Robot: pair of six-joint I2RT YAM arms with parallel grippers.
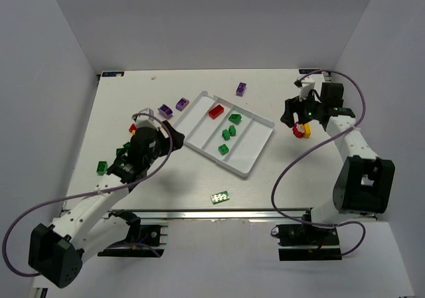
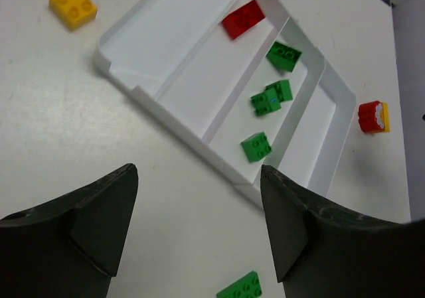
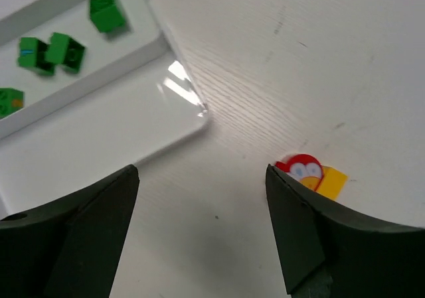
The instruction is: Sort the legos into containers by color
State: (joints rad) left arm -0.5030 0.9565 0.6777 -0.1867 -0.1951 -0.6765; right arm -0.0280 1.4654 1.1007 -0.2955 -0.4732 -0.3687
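Several green legos (image 2: 255, 147), one red lego (image 2: 242, 18), in white tray (image 2: 166, 52)

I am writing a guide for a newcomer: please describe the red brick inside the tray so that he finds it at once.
Find the white tray in the middle of the table. The red brick lies at the far end of its second compartment from the left. It is the tray's only red piece; the next compartment holds green bricks.
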